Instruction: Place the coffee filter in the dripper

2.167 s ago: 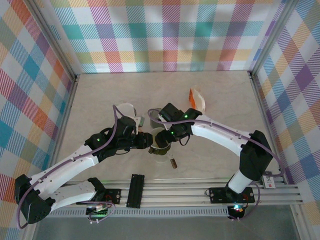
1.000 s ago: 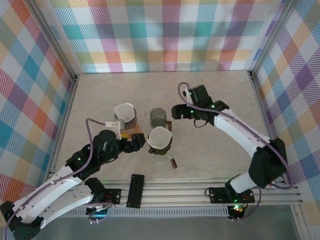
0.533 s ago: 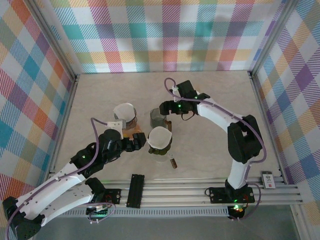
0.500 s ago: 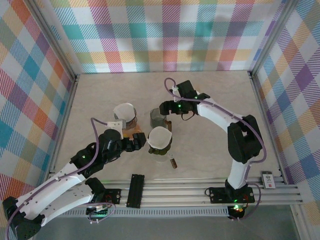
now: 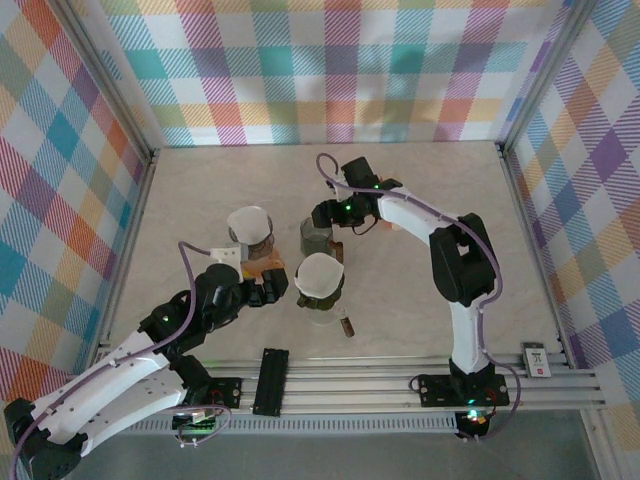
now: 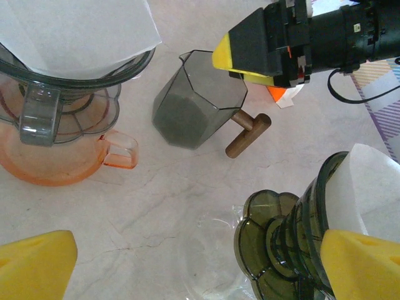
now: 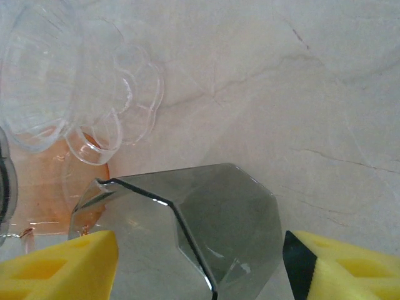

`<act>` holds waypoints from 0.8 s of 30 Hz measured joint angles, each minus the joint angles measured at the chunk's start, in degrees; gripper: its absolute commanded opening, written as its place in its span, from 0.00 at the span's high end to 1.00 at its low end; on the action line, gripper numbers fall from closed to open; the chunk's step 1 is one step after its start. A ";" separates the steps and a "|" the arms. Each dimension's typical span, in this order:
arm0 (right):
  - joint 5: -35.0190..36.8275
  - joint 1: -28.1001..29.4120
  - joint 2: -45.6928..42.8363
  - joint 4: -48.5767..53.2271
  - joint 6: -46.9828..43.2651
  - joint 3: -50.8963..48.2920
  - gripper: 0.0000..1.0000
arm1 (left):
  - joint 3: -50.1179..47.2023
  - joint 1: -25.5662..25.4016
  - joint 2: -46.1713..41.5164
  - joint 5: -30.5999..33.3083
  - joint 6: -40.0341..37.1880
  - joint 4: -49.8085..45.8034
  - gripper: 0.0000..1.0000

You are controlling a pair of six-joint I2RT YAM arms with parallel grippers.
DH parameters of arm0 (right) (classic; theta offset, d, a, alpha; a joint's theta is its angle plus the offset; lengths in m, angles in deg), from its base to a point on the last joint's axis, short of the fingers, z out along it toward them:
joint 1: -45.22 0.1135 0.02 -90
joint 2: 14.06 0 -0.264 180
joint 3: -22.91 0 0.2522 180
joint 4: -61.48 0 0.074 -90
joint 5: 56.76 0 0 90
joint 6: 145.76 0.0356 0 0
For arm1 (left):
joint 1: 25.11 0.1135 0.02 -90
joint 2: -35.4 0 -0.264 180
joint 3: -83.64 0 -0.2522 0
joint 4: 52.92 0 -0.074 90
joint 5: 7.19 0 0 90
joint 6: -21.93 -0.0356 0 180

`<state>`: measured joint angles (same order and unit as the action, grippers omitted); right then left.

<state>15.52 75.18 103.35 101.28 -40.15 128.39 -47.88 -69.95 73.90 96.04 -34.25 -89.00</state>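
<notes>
The right gripper had its yellow foam pads either side of a faceted smoked-glass pitcher with a wooden peg handle. Whether they pressed it could not be told, while the left gripper stood wide, holding nothing. Near of the pitcher, one white paper coffee filter sat in a dark ribbed dripper. To the left, a second filter sat in a smoky grey dripper on an orange-pink cup, making two filters on the veined table.

grey glass jug on marble table
</notes>
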 measured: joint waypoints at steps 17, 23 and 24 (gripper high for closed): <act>2.27 1.70 0.81 2.10 -1.05 0.94 0.74 | 0.00 0.00 -0.81 0.37 0.02 -0.37 0.00; 5.01 1.95 0.63 1.79 -0.79 0.70 0.84 | 0.00 0.00 -1.25 0.37 0.07 -0.48 0.00; 5.79 1.95 0.52 1.81 -0.63 0.35 0.85 | 0.00 0.00 -1.25 0.37 0.17 -0.48 0.00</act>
<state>21.31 77.13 103.87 103.10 -40.78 128.74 -47.88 -69.95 72.66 96.41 -34.07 -89.49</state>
